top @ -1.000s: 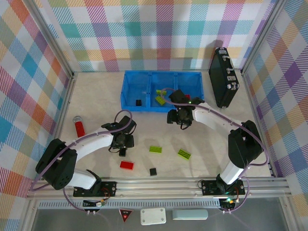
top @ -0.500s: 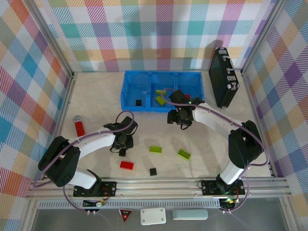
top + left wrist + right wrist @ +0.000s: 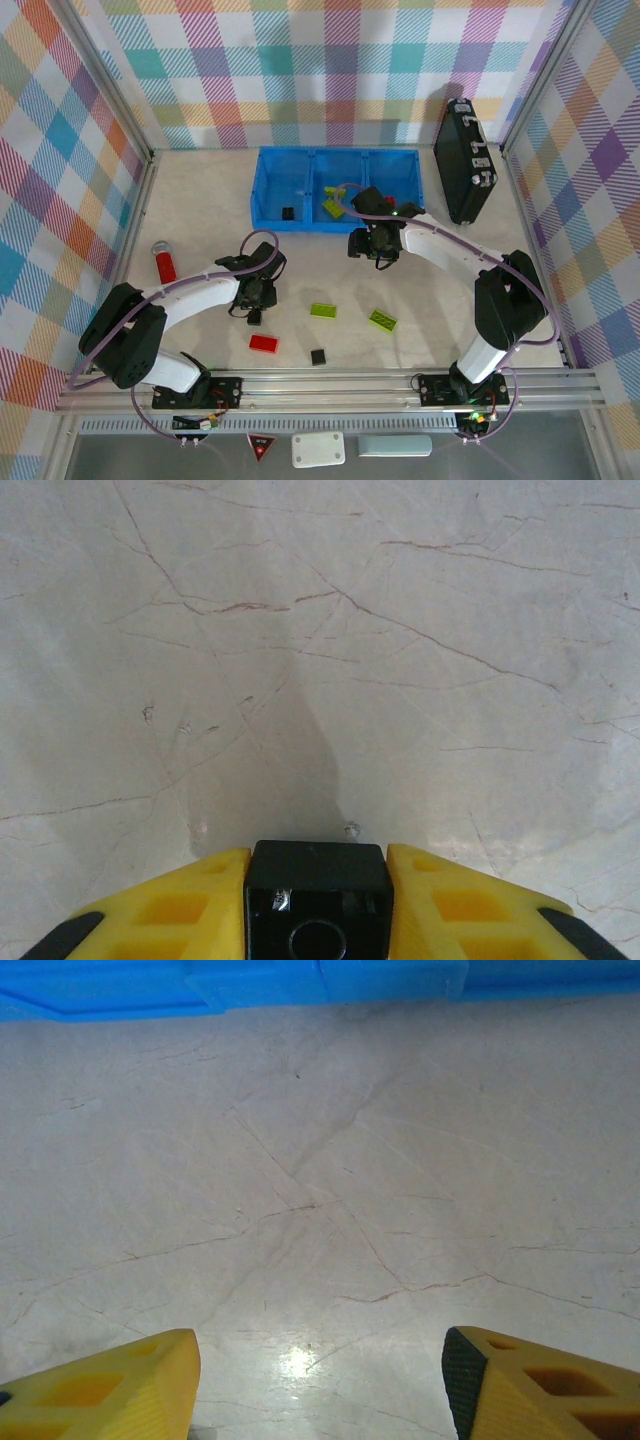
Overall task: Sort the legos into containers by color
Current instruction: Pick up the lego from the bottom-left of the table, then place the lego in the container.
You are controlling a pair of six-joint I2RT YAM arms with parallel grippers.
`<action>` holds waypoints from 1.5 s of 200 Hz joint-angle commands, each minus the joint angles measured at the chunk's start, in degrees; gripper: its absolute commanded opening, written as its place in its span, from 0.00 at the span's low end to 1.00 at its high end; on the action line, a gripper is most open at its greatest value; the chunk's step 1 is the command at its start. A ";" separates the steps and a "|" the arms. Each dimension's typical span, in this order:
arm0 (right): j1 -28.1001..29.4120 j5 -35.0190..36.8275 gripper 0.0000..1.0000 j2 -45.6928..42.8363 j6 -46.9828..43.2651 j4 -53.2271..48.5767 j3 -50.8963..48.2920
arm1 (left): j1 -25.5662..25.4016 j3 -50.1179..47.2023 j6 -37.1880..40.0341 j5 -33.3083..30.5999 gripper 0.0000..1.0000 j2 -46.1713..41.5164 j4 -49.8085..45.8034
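Top view, left gripper well before the tray, loose legos beside it, right gripper just before tray, left wrist view, jaws clamped on black lego, right wrist view, jaws apart, tray ahead.

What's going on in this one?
This is colour sorting into a blue tray. The left tool is shut on a black brick. The right tool hangs open and empty in front of the tray. A red brick, a black square and two green bricks lie loose on the table. A black piece, two green pieces and a red piece sit in the tray.
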 commanded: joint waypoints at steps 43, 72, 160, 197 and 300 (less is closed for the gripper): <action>0.22 1.65 0.67 -3.37 0.62 -2.43 -0.84 | -0.28 5.08 0.16 -1.56 0.34 0.27 -1.86; 0.22 2.78 0.67 -4.99 0.71 -3.16 -2.16 | -0.07 9.04 1.79 -1.66 0.34 2.27 -2.40; 0.22 5.30 0.67 -13.38 2.62 -5.15 -8.15 | 3.54 26.15 9.50 0.31 0.34 12.30 -5.27; 0.22 6.62 0.67 -17.03 3.27 -6.11 -10.71 | 6.52 32.66 13.19 0.80 0.34 15.62 -6.86; 0.22 8.52 0.67 -22.75 4.75 -8.71 -14.08 | 13.32 52.97 22.61 -1.90 0.34 28.66 -11.79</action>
